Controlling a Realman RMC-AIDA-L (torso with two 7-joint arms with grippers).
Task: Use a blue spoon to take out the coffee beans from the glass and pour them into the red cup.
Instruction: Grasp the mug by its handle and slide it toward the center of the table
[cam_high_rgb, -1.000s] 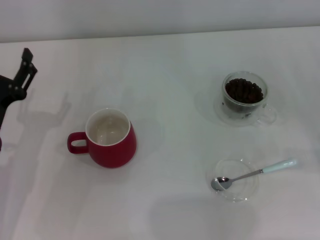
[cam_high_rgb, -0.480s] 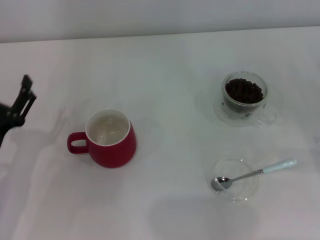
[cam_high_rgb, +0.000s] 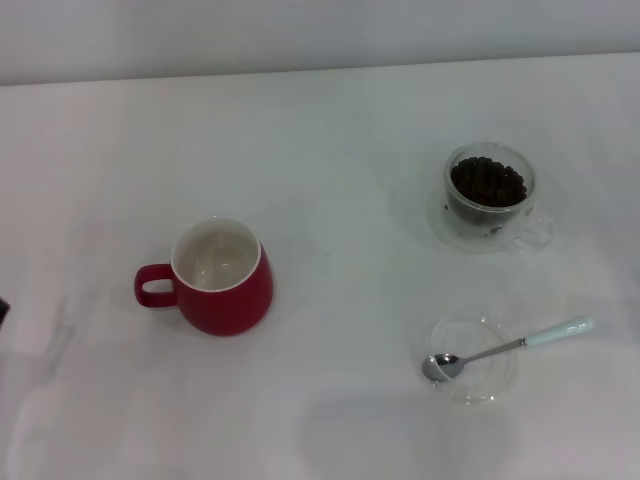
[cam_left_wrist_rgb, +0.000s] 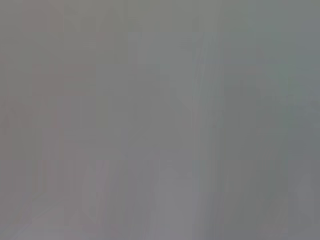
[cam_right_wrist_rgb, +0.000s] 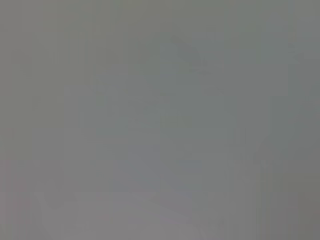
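Observation:
The red cup (cam_high_rgb: 221, 278) stands left of centre in the head view, its white inside bare and its handle pointing left. At the back right stands the glass (cam_high_rgb: 490, 196), filled with dark coffee beans (cam_high_rgb: 487, 182), its clear handle toward the right. The blue spoon (cam_high_rgb: 508, 346) lies in front of it, metal bowl resting in a clear saucer (cam_high_rgb: 472, 361), pale blue handle pointing right and away. Only a dark tip of the left gripper shows at the left edge of the head view. Both wrist views show only a plain grey surface.
The white table (cam_high_rgb: 340, 150) runs from the grey back wall to the front edge of the head view. Only the dark gripper tip and a faint shadow show at the far left near the cup.
The left gripper, seen at the far left edge a second ago, has drawn back leftward and downward, almost out of the head view. The cup, glass and spoon have not moved.

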